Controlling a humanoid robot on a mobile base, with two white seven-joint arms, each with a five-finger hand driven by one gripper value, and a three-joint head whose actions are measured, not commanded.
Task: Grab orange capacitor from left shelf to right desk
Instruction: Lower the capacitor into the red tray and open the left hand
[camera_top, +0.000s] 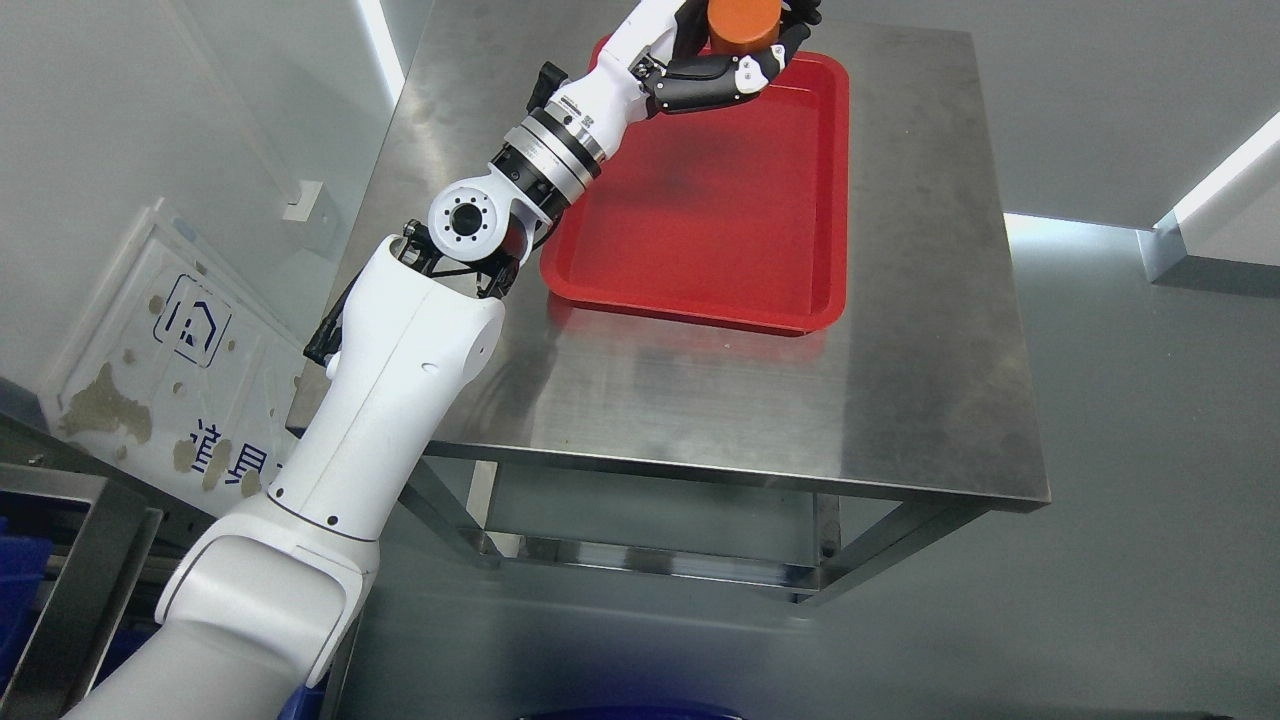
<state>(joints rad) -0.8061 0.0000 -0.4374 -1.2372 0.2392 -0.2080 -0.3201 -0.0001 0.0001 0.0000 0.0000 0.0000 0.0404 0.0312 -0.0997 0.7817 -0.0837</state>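
Note:
My left arm reaches from the lower left across the steel desk (700, 400) to the top of the picture. Its hand (735, 55) is shut on the orange capacitor (742, 22), an orange cylinder cut off by the top edge. The black and white fingers (710, 82) curl around its lower side. Hand and capacitor hang over the far end of a red tray (700, 260) that lies on the desk. Whether the capacitor touches the tray I cannot tell. The right arm does not show.
The desk has bare steel around the tray, with edges at the front and right. A white board (170, 370) with blue print leans against the left wall. A metal shelf frame (70, 560) with blue bins stands at the lower left.

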